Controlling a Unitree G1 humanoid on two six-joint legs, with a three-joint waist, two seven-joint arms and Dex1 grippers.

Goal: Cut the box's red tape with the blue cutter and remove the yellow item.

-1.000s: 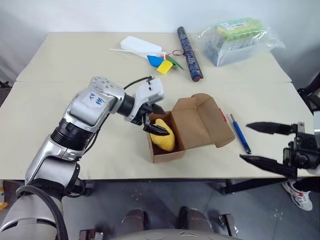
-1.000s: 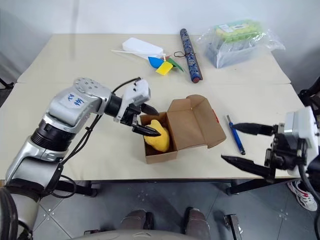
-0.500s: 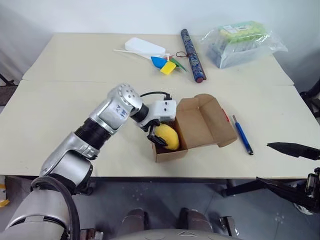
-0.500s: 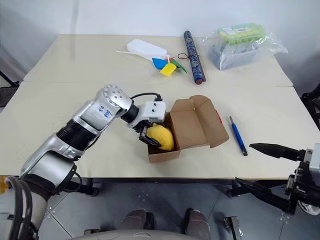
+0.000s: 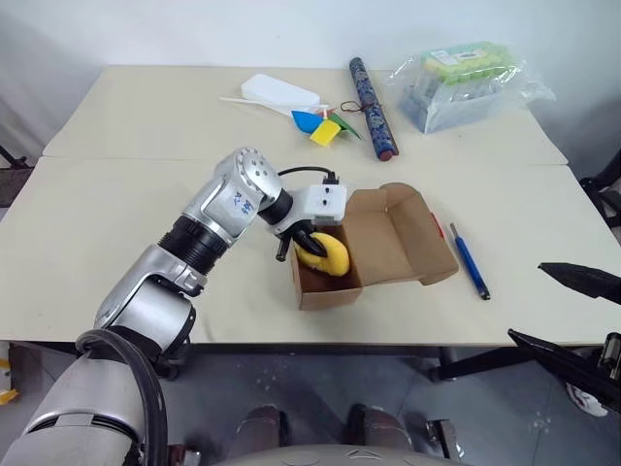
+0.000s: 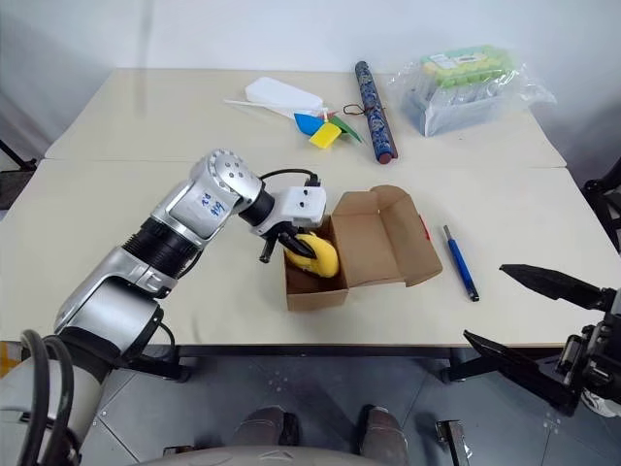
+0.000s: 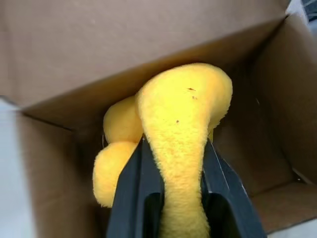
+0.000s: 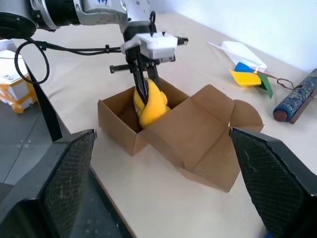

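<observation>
1. The box (image 5: 374,248) sits open on the cream worktop (image 5: 116,214), near its front edge, with its lid folded back flat toward the robot's right.
2. The yellow item (image 5: 328,254) lies inside the box's open compartment, still below the rim on its lower side, and bulges upward between the black fingers (image 7: 136,193).
3. The left pincer (image 6: 296,245) reaches down into the box from the robot's left; its fingers are drawn in narrow and squeeze the soft yellow lump, which is pinched thin between them in the left wrist view.
4. The red tape (image 5: 439,230) shows as a small sliver at the far edge of the folded-back lid.
5. The blue cutter (image 5: 468,259) lies flat on the worktop just to the right of the lid, apart from both pincers.
6. The right pincer (image 6: 529,316) hangs off the worktop's front right corner, its two fingers spread wide and holding nothing.
</observation>
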